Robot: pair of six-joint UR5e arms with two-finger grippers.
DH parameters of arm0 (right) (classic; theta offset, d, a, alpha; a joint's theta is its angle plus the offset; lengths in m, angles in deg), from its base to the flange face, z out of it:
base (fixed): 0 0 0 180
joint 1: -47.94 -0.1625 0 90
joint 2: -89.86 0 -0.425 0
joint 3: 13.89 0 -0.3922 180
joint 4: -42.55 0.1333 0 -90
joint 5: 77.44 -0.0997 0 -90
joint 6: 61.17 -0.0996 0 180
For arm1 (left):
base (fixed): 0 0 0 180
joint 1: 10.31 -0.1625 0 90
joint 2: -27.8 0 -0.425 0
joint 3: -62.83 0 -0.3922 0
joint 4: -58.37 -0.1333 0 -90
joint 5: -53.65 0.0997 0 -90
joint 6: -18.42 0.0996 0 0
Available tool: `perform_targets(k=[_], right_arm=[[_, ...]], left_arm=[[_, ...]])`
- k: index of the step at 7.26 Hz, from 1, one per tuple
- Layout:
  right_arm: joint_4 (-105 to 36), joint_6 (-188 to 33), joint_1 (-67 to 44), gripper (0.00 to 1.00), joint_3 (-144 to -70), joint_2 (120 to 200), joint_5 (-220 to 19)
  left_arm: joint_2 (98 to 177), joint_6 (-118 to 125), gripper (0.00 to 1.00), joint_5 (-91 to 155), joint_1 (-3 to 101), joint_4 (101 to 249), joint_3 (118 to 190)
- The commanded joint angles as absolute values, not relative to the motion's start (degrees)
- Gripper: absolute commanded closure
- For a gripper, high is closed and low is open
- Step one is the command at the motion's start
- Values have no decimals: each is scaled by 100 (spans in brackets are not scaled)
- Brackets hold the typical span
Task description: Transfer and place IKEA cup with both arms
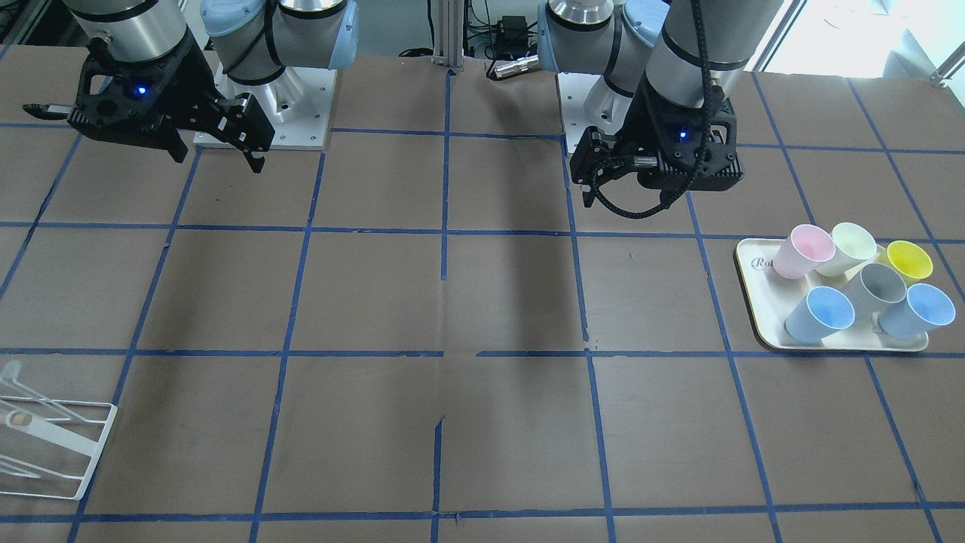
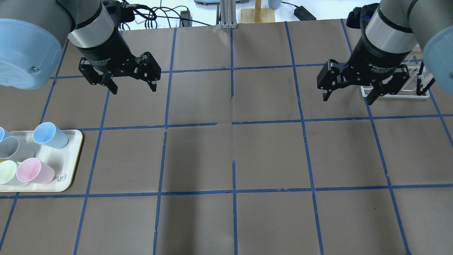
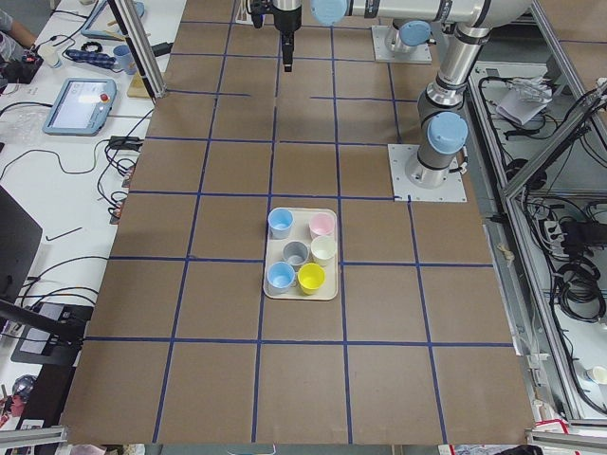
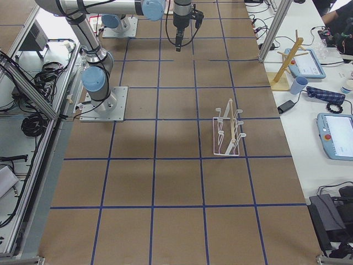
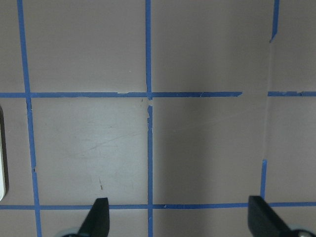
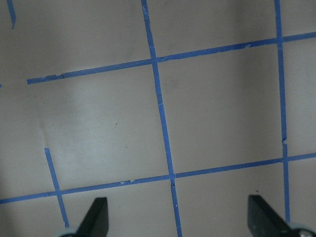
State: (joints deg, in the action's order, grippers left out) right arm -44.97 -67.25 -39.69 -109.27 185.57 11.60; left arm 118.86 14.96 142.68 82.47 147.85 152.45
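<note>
Brown desk [image 2: 269, 156], blue tape grid; IKEA cup [image 2: 49, 134] stands on the tray [image 2: 67, 166] at robot's L end, corner nearest desk centre (blue twin also there, can't say which is meant). Left gripper [image 2: 133, 90] and right gripper [image 2: 347, 100] hang empty, jaws apart, well off the tray. Judgement: L should descend straight, straddle the rim, miss the grey cup [image 2: 12, 148].

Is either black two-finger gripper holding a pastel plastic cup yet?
No, the left gripper and the right gripper both hang open and empty above the brown taped table.
</note>
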Motion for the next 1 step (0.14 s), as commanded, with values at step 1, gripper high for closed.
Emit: perform_targets(k=[1], right_arm=[[-4499,-6732,-3968,0,-10916,18566,1116]], left_arm=[[11894,1499,0,14268,8250,14819,15248]])
